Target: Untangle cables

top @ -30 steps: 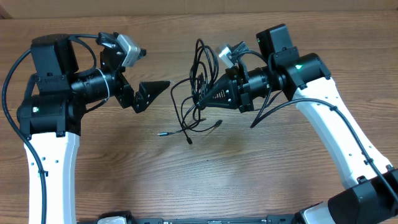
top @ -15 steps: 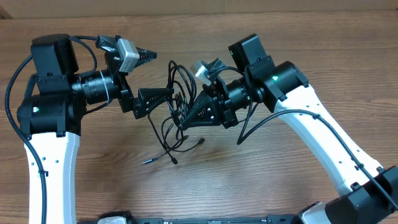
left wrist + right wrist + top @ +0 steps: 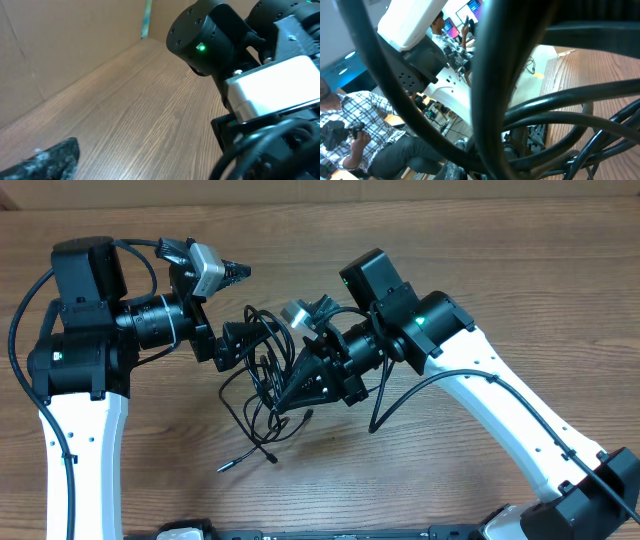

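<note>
Two fingers of my left gripper (image 3: pixel 246 305) stand wide apart on the left, with the nearest loops lying between them. Just right of it, the cables (image 3: pixel 262 380) are thin black cords bunched in overlapping loops above the wooden table (image 3: pixel 400 480). Their small plug ends (image 3: pixel 225 468) dangle down-left above the wood. My right gripper (image 3: pixel 285 402) is pinched together on the bundle's right side. A second ago that bundle sat well to the right, clear of the left gripper; the right arm has since carried it across. From the right wrist, cords (image 3: pixel 490 75) cross the lens, blocking only part of what is behind.
</note>
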### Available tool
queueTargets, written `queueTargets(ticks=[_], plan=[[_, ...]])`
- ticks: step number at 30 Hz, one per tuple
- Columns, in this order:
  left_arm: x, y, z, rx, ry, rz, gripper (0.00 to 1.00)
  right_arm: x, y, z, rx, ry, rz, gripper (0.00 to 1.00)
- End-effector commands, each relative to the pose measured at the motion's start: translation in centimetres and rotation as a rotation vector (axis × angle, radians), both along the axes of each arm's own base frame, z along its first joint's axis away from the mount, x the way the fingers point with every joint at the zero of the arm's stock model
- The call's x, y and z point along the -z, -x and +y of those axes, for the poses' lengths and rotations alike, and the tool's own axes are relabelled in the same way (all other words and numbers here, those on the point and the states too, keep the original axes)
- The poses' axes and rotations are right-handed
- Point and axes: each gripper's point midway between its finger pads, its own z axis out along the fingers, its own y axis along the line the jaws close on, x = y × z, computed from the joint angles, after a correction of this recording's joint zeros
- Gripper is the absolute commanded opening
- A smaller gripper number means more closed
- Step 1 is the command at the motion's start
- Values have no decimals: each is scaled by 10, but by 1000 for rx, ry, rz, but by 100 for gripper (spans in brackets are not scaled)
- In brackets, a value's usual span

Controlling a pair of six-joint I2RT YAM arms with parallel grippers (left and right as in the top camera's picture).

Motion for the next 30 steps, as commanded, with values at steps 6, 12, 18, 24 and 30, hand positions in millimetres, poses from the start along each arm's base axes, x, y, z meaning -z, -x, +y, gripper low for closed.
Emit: queueTargets(ticks=[6, 12, 18, 24, 30], plan=[[-8, 6, 0, 2, -9, -36, 49, -11, 15, 2, -65, -67, -5, 4], [-9, 9, -3, 16, -4, -32, 4, -11, 15, 2, -64, -65, -3, 4], [-2, 2, 3, -49, -22, 25, 4, 2, 4, 5, 2, 22, -17, 4], [25, -23, 30, -346, -65, 267, 4, 42, -43, 0, 254, 311, 33, 85], [41, -29, 48, -516, -68, 412, 4, 73, -85, -25, 477, 505, 56, 100]])
